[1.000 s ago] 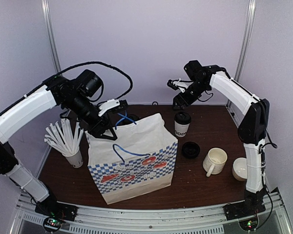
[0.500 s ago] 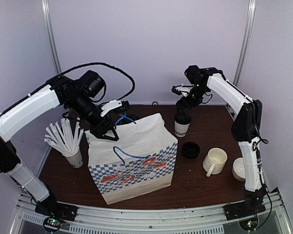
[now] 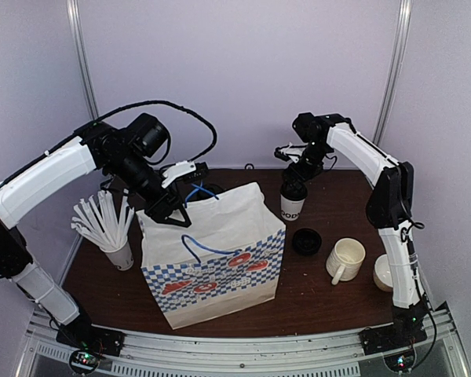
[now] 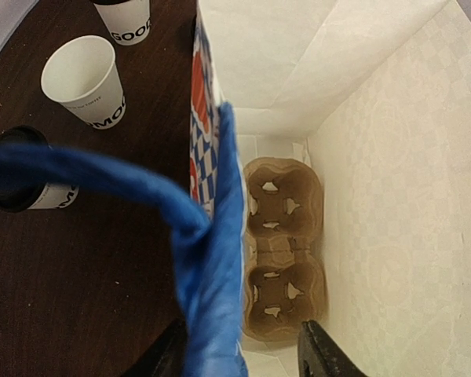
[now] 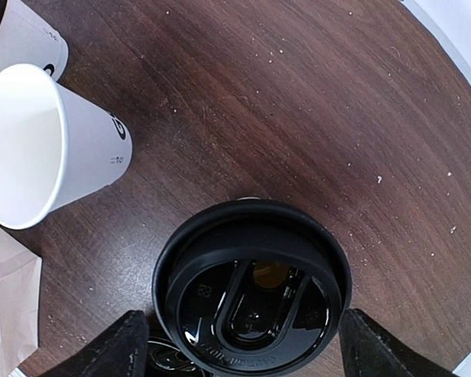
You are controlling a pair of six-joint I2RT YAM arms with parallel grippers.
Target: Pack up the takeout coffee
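Bag: a white paper bag (image 3: 220, 236) with a blue checked band stands upright on the dark desk (image 3: 337, 208), its mouth open.
Inside the bag: a brown cardboard cup carrier (image 4: 282, 251) lies flat on the bottom, each of its two sockets showing bare cardboard flaps.
Takeout coffee: the first lidded cup (image 3: 293, 204) stands on the desk just beyond the bag's right rear corner.
Other cups: behind the bag, the wrist views show an unlidded cup (image 5: 31, 141) with a bare white interior and a second lidded cup (image 4: 20, 184), all outside the bag.
Loose lid: a black lid (image 3: 306, 240) lies flat on the desk, between the bag and a cream mug (image 3: 345, 258).
Straw cup: a white cup (image 3: 120, 254) full of white straws stands left of the bag.
Left arm: it arches in from the left, with the left hand (image 3: 173, 210) tipped down over the bag's rear left rim.
Left hand state: released. Its fingers are spread astride the bag wall and a blue handle (image 4: 204, 267).
Right arm: it rises from the right and folds back, with the right hand (image 5: 247, 334) pointing straight down over the first lidded cup.
Right hand state: released. Its fingers flank the lid on both sides, but contact cannot be told.
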